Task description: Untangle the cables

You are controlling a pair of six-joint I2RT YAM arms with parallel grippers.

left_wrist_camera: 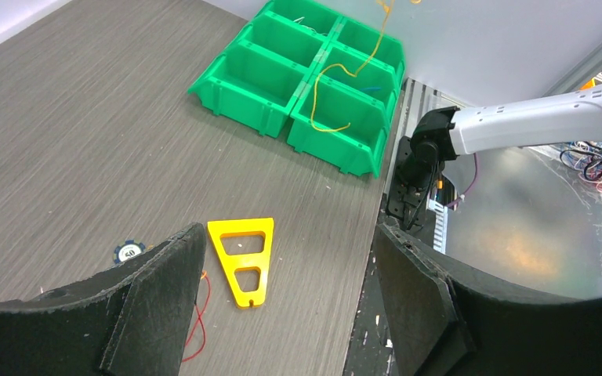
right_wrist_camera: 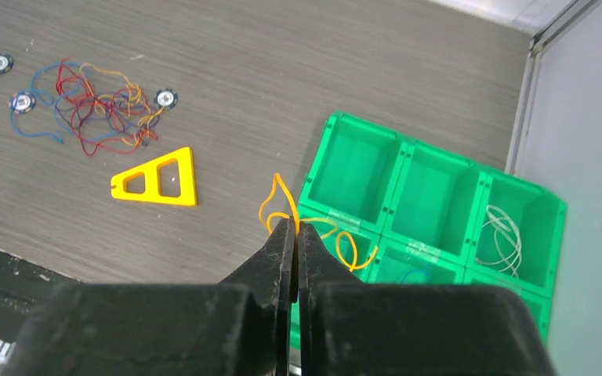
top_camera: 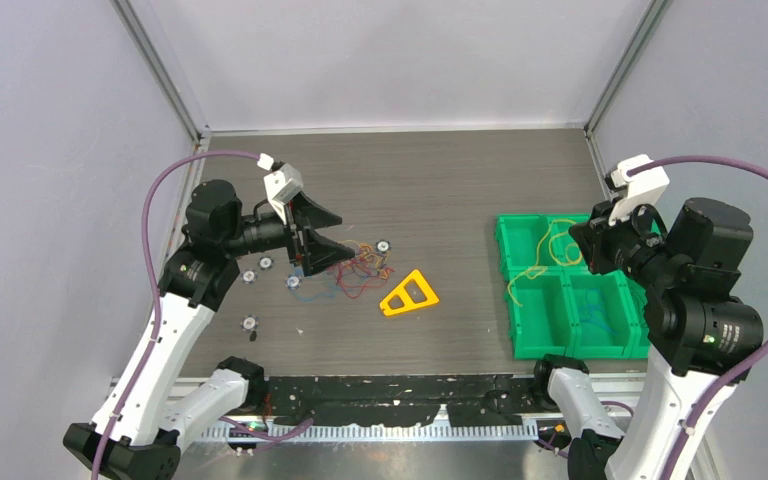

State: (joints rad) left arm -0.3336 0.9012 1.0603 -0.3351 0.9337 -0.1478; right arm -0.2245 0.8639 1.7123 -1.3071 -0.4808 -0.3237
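While triangle (right_wrist_camera: 157,178) and chips (right_wrist_camera: 166,98) lie beside the cables (right_wrist_camera: 98,110) | right gripper (right_wrist_camera: 296,229) above right-edge bins (left_wrist_camera: 239,98), clamped on yellow cable (right_wrist_camera: 277,178) | left gripper (top_camera: 345,234) over cables, spread wide, empty

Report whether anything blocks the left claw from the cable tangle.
Nothing visible does. The open left claw hangs over the edge of the cables. The yellow triangle lies to one side, clear of the tangle.

I work in a robotics lab cell: plain white panels (top_camera: 390,60) on aluminium posts (top_camera: 160,65) enclose my wood-grain desk (top_camera: 440,190) behind the green bins (top_camera: 545,343).
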